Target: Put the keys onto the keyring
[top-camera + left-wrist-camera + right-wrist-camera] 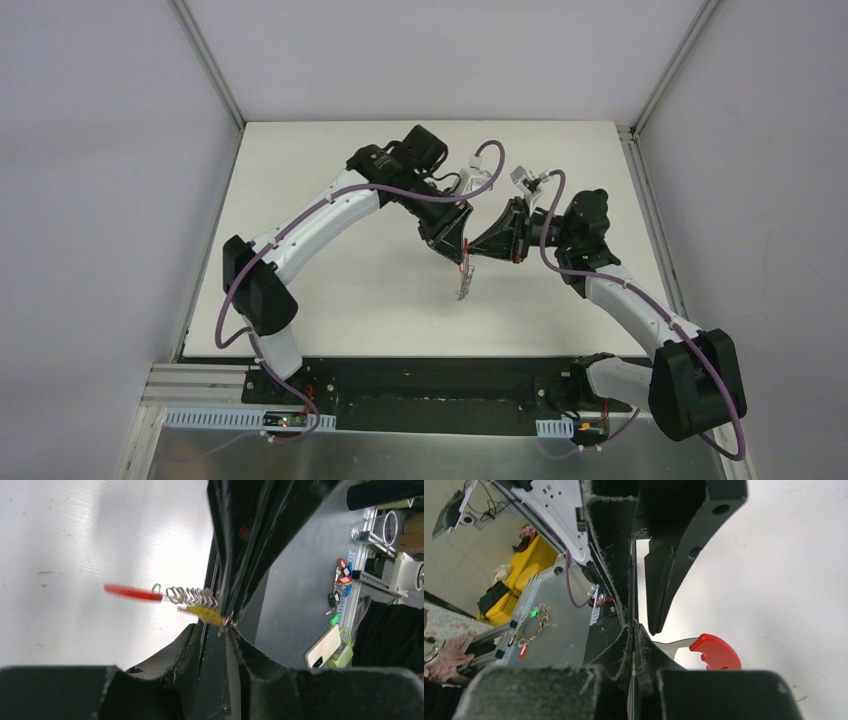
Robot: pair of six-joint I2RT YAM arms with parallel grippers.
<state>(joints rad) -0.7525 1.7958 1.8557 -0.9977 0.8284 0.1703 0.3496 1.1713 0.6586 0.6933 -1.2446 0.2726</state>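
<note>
Keyring (145, 594) hangs above the table (330, 300) where both grippers meet, its red band and chain just beside the key (202, 612). The left gripper (227, 627) is partly open at the key's yellow head. The right gripper (633, 629) is clamped on the Keyring.

White table (380, 310), grey enclosure walls (90, 200), aluminium posts (210, 60).

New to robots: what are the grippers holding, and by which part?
Left gripper is partly open at the yellow-headed silver key, not pinching it; right gripper holds the red-and-silver chain keyring by its silvery end.
</note>
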